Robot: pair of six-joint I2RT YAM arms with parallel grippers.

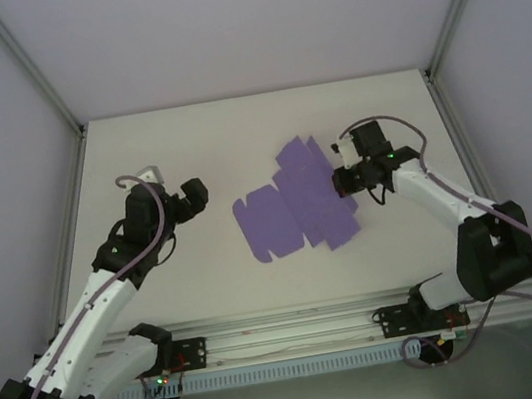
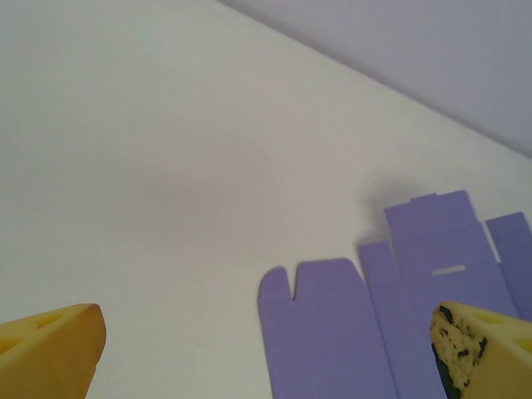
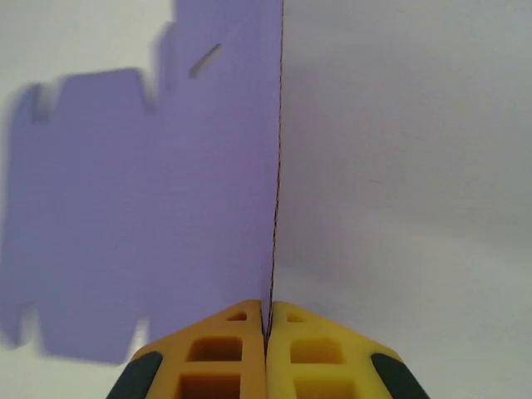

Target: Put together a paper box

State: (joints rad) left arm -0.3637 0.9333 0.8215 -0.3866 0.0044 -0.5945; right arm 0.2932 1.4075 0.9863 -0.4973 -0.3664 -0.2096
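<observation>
Paper box (image 1: 292,205) mostly a flat sheet, no walls locked yet; my right gripper (image 3: 268,312) pinches its edge, my left gripper (image 1: 194,193) gapes wide, empty

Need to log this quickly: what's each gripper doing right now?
Left gripper: open, holding nothing.
Right gripper: closed on the edge of the purple card sheet.

The paper box (image 1: 293,210) is a plain, unmarked purple sheet on a matte white bench (image 1: 176,143). The left claw (image 2: 266,337) is yellow; its pad (image 2: 474,353) nearer the paper box is flecked with black. The right claw (image 3: 268,320) is yellow with dark grey corners. The left arm (image 1: 91,308) and right arm (image 1: 438,198) are white with black joints.
</observation>
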